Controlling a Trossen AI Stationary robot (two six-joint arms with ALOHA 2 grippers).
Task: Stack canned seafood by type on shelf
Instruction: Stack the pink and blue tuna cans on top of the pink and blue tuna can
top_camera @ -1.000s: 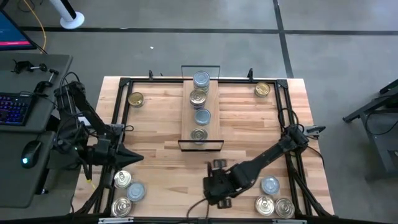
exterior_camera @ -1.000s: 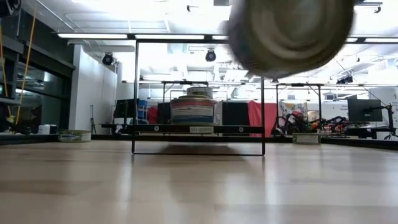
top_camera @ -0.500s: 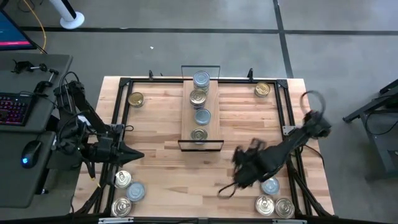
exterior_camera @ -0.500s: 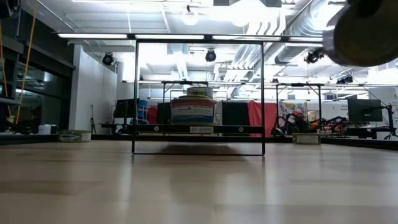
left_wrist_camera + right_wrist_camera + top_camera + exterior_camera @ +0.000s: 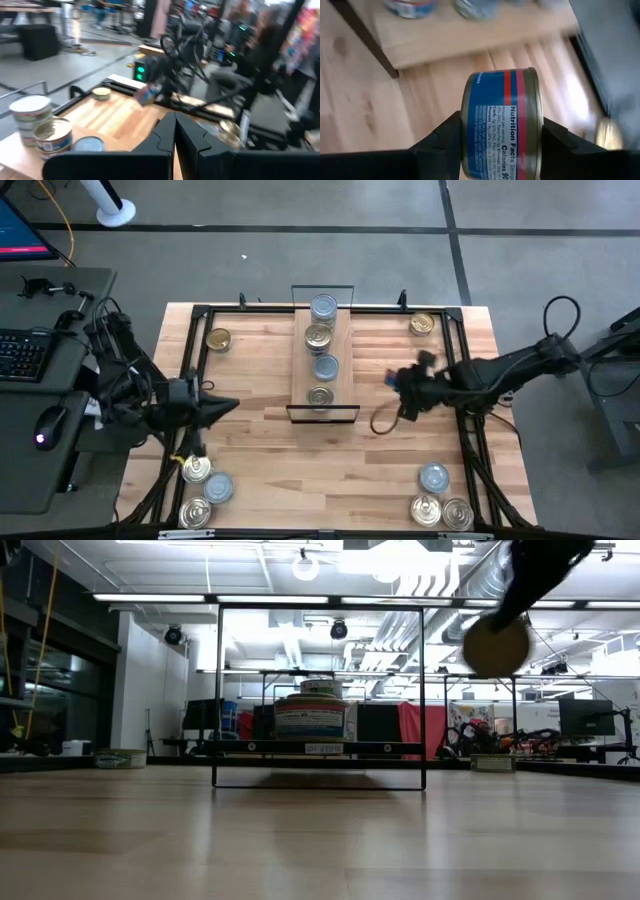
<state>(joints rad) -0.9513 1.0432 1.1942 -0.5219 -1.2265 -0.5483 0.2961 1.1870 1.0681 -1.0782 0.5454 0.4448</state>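
The shelf [image 5: 322, 355] is a light-wood plank with black wire end frames, standing mid-table and carrying several tins in a row [image 5: 325, 367]. My right gripper [image 5: 405, 387] hovers just right of the shelf's near end, shut on a blue-labelled tin [image 5: 501, 131], which the low view shows as a round disc [image 5: 497, 645] above the table. My left gripper [image 5: 228, 408] is shut and touches nothing, left of the shelf. Loose tins stand on their bases near the corners of the table. My right gripper pinches the tin between its two fingers [image 5: 442, 137], one on each side of it. The printed side wall [image 5: 502, 150] faces the wrist camera. The tin lies on its side in the hold, lifted clear of the table.
Three tins [image 5: 205, 485] sit at the near left corner and three [image 5: 438, 500] at the near right. Single gold-topped tins stand far left [image 5: 217, 338] and far right [image 5: 422, 324]. Black frame rails [image 5: 192, 345] run along the table's edges. A desk with keyboard lies left.
My right gripper has carried the tin from the middle of the near edge toward the far right, ending beside the shelf's near right corner, still shut on it. My left gripper has shifted slightly toward the far right.
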